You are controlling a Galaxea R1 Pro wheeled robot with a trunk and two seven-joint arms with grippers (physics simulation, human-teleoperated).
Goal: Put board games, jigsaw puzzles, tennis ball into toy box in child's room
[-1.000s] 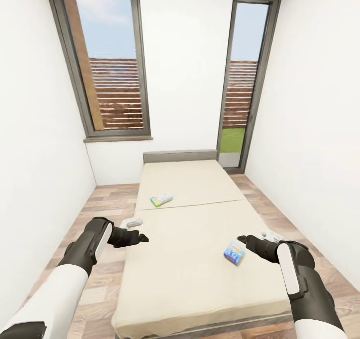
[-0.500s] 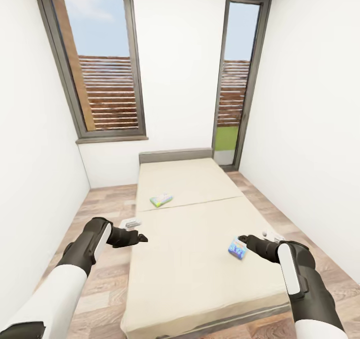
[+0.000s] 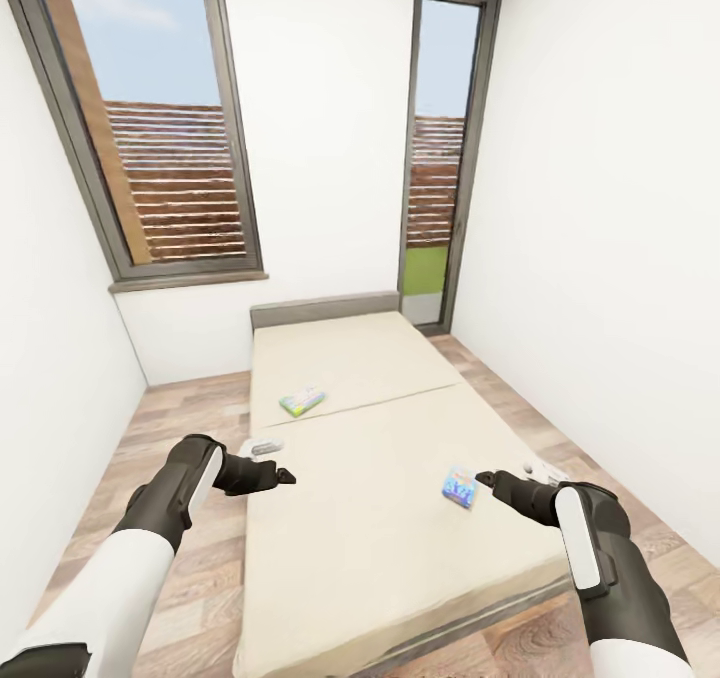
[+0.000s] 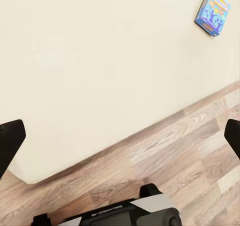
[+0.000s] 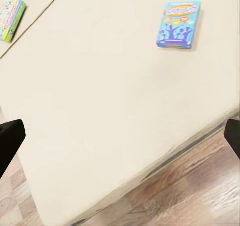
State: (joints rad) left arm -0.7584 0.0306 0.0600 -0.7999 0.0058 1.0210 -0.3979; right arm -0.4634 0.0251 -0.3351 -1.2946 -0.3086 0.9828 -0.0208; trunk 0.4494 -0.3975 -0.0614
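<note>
Two board games lie on the bed (image 3: 400,518): blue box (image 3: 459,486) right of centre, white-green box (image 3: 301,400) above. My view has swung right; left gripper (image 3: 283,477) and right gripper (image 3: 487,479) hang wide, empty.

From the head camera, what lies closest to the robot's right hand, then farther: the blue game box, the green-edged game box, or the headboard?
From the right hand:
1. Blue game box, just beside it on the mattress.
2. Green-edged game box, farther up, toward the left side.
3. Headboard, at the far end.
</note>
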